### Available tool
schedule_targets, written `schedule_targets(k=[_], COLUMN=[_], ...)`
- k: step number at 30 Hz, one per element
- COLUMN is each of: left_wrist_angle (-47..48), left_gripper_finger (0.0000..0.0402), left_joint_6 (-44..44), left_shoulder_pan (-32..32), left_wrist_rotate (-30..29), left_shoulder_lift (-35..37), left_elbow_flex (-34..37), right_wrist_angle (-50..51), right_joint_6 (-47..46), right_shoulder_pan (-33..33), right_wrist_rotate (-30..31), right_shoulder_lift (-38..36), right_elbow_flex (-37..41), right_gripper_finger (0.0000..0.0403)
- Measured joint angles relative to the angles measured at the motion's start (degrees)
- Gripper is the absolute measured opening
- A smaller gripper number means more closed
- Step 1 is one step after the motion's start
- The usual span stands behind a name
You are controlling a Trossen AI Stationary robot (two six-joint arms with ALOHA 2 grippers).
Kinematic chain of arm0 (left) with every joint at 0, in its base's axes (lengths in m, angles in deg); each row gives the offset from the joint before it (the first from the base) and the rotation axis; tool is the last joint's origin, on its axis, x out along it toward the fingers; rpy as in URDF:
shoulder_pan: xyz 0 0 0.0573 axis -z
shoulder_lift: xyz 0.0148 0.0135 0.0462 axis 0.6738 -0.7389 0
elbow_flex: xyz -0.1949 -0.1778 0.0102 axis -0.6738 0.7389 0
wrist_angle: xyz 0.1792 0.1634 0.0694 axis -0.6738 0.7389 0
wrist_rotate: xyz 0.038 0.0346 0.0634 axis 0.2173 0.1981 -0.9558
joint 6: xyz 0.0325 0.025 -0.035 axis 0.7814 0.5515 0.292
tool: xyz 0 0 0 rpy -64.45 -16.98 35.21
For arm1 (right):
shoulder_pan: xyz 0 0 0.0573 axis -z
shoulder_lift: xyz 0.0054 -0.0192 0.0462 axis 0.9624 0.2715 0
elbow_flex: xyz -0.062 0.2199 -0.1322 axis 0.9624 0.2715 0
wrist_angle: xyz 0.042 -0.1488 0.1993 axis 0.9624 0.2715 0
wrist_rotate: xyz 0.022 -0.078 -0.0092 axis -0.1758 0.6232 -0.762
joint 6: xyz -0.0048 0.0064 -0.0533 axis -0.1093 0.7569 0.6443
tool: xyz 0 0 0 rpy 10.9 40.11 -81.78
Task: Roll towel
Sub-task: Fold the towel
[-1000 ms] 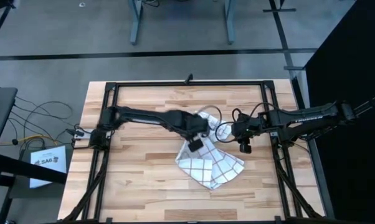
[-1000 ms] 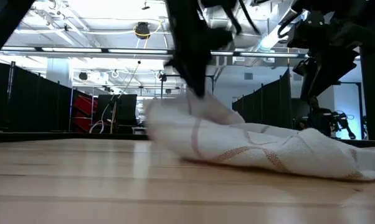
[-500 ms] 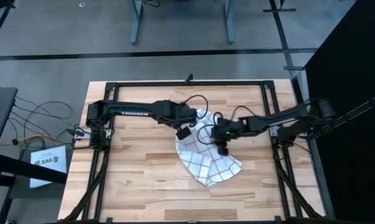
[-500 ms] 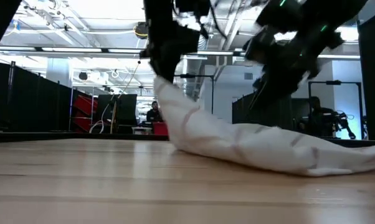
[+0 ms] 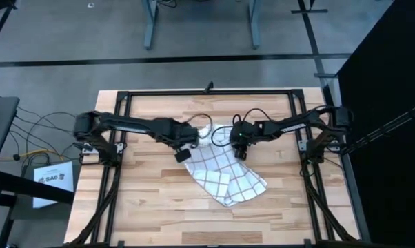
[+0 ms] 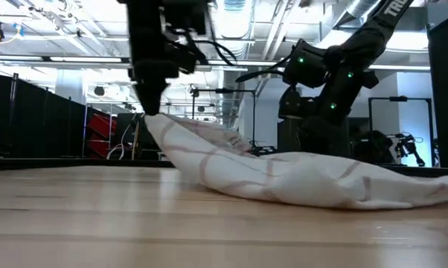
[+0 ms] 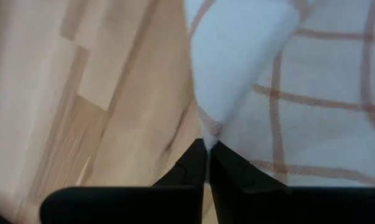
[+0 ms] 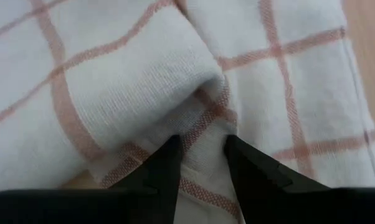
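Left gripper [image 7: 207,148]: two dark fingers pressed together, with a corner of the thin white cloth towel with a reddish-brown grid check [image 5: 227,173] pinched between the tips, as seen in the left wrist view. In the low view this gripper [image 6: 148,104] is held above the table surface, and the pinched corner is lifted from it. In the high view it [image 5: 185,153] is placed at the towel's left edge, near the table's middle.

Right gripper [image 8: 202,149]: two dark fingers slightly parted over the towel, with nothing caught between the tips. In the high view it [image 5: 239,151] is set at the towel's upper right part, just beside the left gripper's side of the cloth but apart from it.

Towel: spread between the two grippers and draped down toward the near right of the table, with folded layers at its lower end. In the low view it [image 6: 298,179] is seen rising from a flat heap on the right to the lifted corner on the left.

Table: light wooden slatted top [image 5: 138,200] bordered by a black metal frame [image 5: 207,92]; both dark arms are extended inward from its left and right sides.
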Motion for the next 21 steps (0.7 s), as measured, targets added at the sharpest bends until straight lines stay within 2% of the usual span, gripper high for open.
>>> schedule_targets(k=[5, 7, 10, 13, 18, 21], left_wrist_angle=[-9.62, -12.87, -19.12, -21.14, -26.93, -30.75], left_gripper_finger=[0.0, 0.0, 0.0, 0.0, 0.0018, 0.0038], left_joint_6=[0.71, 1.42, 1.7, 5.05, 5.16, 8.54], left_shoulder_pan=[-3.44, -5.12, -7.15, -7.99, -6.62, -2.31], left_wrist_rotate=[0.27, 0.02, -0.05, 1.35, 16.74, 18.37], left_shoulder_lift=[11.77, 14.53, 16.46, 17.22, 17.15, 14.28], left_elbow_flex=[14.09, 19.14, 22.67, 22.32, 13.92, 11.91], right_wrist_angle=[1.32, 1.89, 1.9, 2.25, 6.01, 7.03], right_joint_6=[0.12, 0.14, 0.12, 0.49, 2.06, 2.09], right_shoulder_pan=[0.49, 0.48, 0.48, 0.7, 1.56, 1.75], right_wrist_rotate=[-0.73, -1.59, -1.95, -2.18, -2.54, -2.56], right_shoulder_lift=[-1.38, -1.39, -1.47, -2.06, -5.52, -8.9], right_elbow_flex=[0.16, 0.18, 0.18, 0.23, -0.37, -0.69], right_gripper_finger=[0.0119, 0.0119, 0.0119, 0.0119, 0.0119, 0.0119])
